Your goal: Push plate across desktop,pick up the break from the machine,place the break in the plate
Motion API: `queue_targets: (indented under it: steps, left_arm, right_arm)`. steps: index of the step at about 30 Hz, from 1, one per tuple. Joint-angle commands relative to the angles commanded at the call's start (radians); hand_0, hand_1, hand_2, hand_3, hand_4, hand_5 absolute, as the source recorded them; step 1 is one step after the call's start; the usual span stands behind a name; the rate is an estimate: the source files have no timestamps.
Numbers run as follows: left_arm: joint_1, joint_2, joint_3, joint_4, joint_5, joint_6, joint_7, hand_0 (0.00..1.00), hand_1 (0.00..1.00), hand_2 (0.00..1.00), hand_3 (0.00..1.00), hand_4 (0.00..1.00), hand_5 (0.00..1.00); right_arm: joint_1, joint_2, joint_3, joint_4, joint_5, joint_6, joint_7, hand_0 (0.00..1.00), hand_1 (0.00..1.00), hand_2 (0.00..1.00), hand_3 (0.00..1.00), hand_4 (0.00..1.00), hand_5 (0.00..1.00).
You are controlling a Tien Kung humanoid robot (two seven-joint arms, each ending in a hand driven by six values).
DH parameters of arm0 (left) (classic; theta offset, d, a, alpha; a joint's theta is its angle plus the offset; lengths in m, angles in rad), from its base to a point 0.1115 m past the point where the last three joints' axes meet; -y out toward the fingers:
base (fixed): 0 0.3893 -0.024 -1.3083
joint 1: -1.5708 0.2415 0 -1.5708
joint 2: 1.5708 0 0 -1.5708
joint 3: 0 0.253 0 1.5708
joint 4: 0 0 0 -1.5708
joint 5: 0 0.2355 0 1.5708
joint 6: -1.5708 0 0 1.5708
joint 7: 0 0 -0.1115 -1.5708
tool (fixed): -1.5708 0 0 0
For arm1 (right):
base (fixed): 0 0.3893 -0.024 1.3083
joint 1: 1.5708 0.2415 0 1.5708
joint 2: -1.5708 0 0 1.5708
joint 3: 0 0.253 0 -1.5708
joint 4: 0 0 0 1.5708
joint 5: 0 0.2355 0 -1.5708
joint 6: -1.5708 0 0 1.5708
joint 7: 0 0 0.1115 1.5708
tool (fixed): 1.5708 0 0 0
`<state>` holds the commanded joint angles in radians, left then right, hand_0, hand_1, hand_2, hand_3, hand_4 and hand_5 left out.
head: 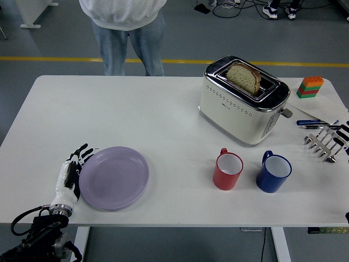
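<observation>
Our left hand (71, 173), fingers flat and holding nothing, presses the left rim of the purple plate (114, 177) on the bench (136, 114). The toaster (243, 101) with its bread (243, 77) lies far right, so we judge the push runs rightward.

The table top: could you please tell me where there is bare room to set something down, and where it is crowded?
The widest bare patch spans the far left and middle of the table, bordered by the toaster and the purple plate. A narrower strip lies between the plate and the red mug. The right end is crowded: blue mug, toast rack, pens, toy bricks.
</observation>
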<state>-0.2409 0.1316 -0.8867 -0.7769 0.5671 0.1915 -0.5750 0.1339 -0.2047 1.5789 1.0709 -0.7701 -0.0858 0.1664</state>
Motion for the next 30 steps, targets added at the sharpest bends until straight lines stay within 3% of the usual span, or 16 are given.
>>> queue_targets:
  steps: [30]
  left_arm:
    - [-0.026,0.006,0.091,-0.038,-0.142,-0.031,0.004,0.758,0.790,0.810,0.838,0.458,0.998]
  right_arm:
    - [0.006,0.002,-0.009,-0.002,0.001,0.000,0.000,0.713,0.675,0.676,0.621,0.509,0.415]
